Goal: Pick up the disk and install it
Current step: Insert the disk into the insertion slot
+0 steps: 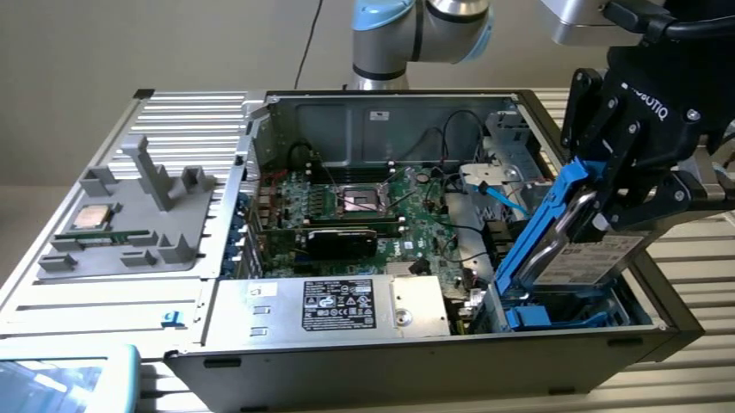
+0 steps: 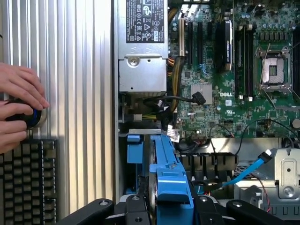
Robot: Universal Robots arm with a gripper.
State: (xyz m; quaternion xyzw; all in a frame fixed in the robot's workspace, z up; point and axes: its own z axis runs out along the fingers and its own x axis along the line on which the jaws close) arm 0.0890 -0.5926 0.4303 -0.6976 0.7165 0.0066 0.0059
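One arm (image 1: 419,34) reaches down over the open computer case (image 1: 344,348), its gripper (image 1: 600,200) closed partway on the disk (image 1: 580,254) — fingers (image 1: 620,206) pinching the blue carrier (image 1: 540,232). Disk hangs tilted, lower end inside the drive bay (image 1: 569,317) at the case's near corner, exterior view's right.

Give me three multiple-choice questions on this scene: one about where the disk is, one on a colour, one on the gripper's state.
1. Where is the disk? A on the grey tray; B tilted over the blue drive bay; C flat on the motherboard.
2. What colour is its carrier frame? A blue; B red; C yellow.
3. The gripper is: A open, empty; B touching the keyboard; C shut on the disk.
Answers: B, it hangs tilted over the bay; A, blue plastic edges the drive; C, the jaws clamp its sides.
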